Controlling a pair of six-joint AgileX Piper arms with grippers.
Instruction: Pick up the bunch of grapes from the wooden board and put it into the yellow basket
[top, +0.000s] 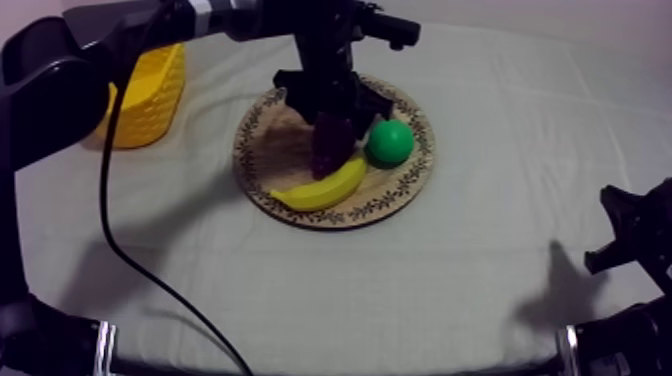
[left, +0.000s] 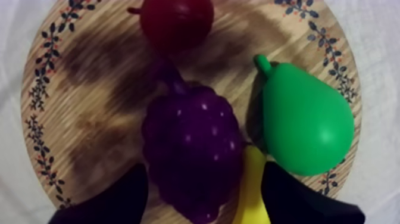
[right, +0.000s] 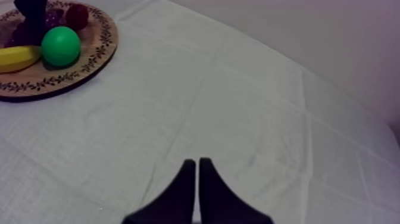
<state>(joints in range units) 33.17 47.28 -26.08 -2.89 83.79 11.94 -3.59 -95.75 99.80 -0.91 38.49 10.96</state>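
grey-white cloth (top: 480, 250) is covering the whole table, creased in a few long lines. sitting on it toward the far middle is a round wooden board (top: 275, 150) with a dark leafy pattern running round its rim. a ribbed yellow basket (top: 150, 100) is standing to the board's left, well apart from it.

the black left arm (top: 60, 90) is reaching in from the upper left, passing over the basket. the left gripper (top: 335, 125) is hanging right over the middle of the board. from its own camera i'm seeing its two black fingers (left: 119, 199) spread wide, straddling the lower end of the grapes. one finger is sitting by the bare wood side, and the other is sitting beyond the banana's tip, below the pear. they are not closing on anything.

the right gripper (right: 197, 164) is resting low at the table's right side, well apart from the board, its fingers pressed together into a narrow wedge over bare cloth.

a curved yellow toy banana (top: 320, 187) is lying along the board's near rim, touching the grapes. a smooth green toy pear (top: 389, 143) is lying just beside the grapes on their right. the dark purple toy bunch of grapes (left: 190, 143) is lying flat on the board's middle, its stalk pointing toward a small red fruit (left: 175, 21), which is sitting near the far rim.
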